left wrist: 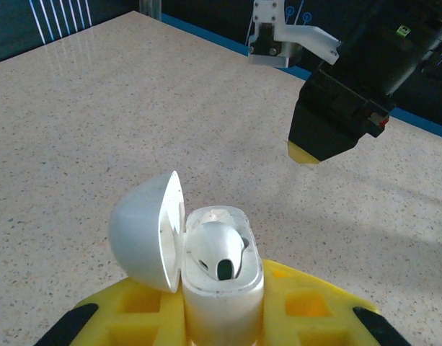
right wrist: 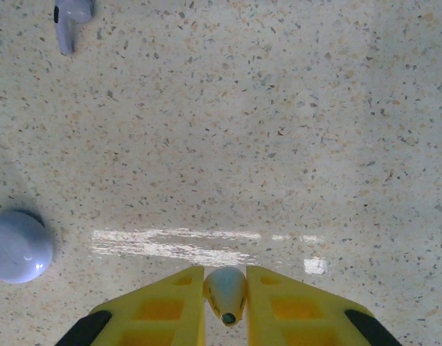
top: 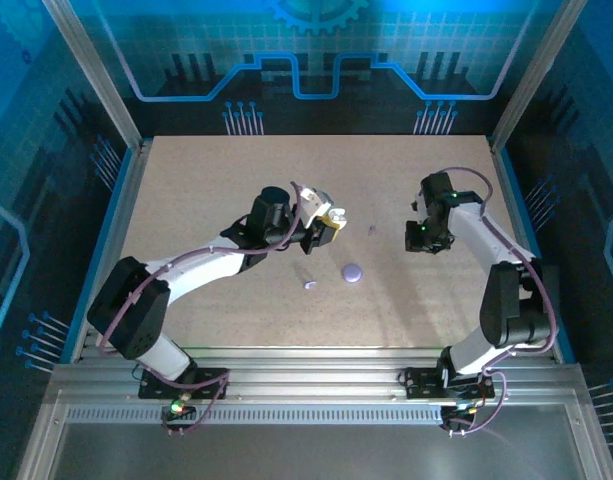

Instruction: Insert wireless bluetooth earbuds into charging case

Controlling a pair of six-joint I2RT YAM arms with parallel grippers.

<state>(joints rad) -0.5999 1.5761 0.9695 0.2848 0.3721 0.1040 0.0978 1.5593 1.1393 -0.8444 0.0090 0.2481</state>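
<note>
From above, the left gripper [top: 332, 222] sits near mid-bench and the right gripper [top: 418, 240] well apart to its right; lower between them on the bench [top: 186, 190] lie a lavender disc [top: 353, 272], possibly a second case, and a loose earbud [top: 308, 284] near it.

The left wrist view shows the left gripper [left wrist: 221, 313] with its jaws closed narrowly on the charging case [left wrist: 222, 295], held upright; its lid [left wrist: 145, 231] is swung open to the left and a seated earbud [left wrist: 217, 252] fills one pocket; the right gripper [left wrist: 306, 153] hangs beyond, apart from the case.

In the right wrist view, the right gripper [right wrist: 226, 303] has its jaws nearly shut, pinching a held earbud [right wrist: 226, 290] above bare bench [right wrist: 293, 130]; disc [right wrist: 16, 246] and loose earbud [right wrist: 69, 18] lie to the left.

The step in hand looks like carrying this earbud across; next it wants lining up over the free pocket, stem matched to the slot, then a gentle lowering before the jaws part.
</note>
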